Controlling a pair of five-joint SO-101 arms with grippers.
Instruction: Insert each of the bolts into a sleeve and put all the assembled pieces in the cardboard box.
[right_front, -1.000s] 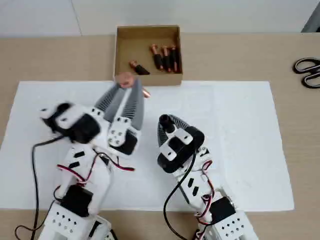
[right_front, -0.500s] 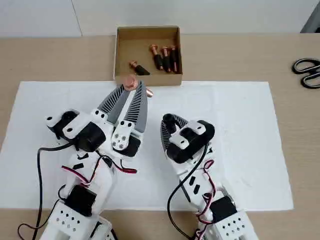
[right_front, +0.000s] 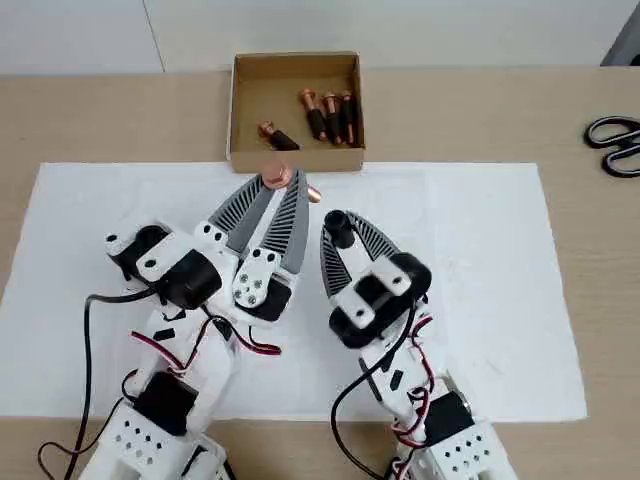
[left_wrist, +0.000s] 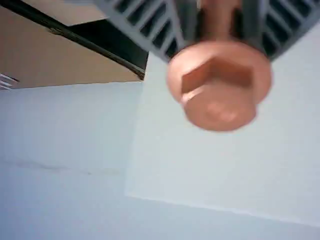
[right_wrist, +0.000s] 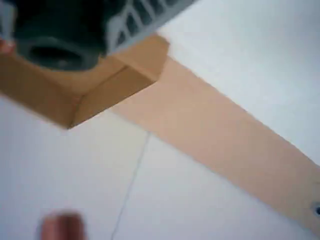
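Black sleeve (right_front: 336, 232) sits clamped in the right pincer (right_front: 340, 222). Just beside it, the left pincer (right_front: 284, 182) is closed on the copper bolt (right_front: 279, 179). Judged step: mating the two. Line the shank up with the bore before pushing, hold one arm fixed, advance the other slowly, and keep both grips firm. Bolt: hex head on a broad round flange, smooth copper finish, shank between ribbed grey fingers. Sleeve: short dark tube with a round mouth. Beyond both pincer tips, the cardboard box (right_front: 232, 110) on the table (right_front: 100, 110) holds four finished pieces (right_front: 330, 115).
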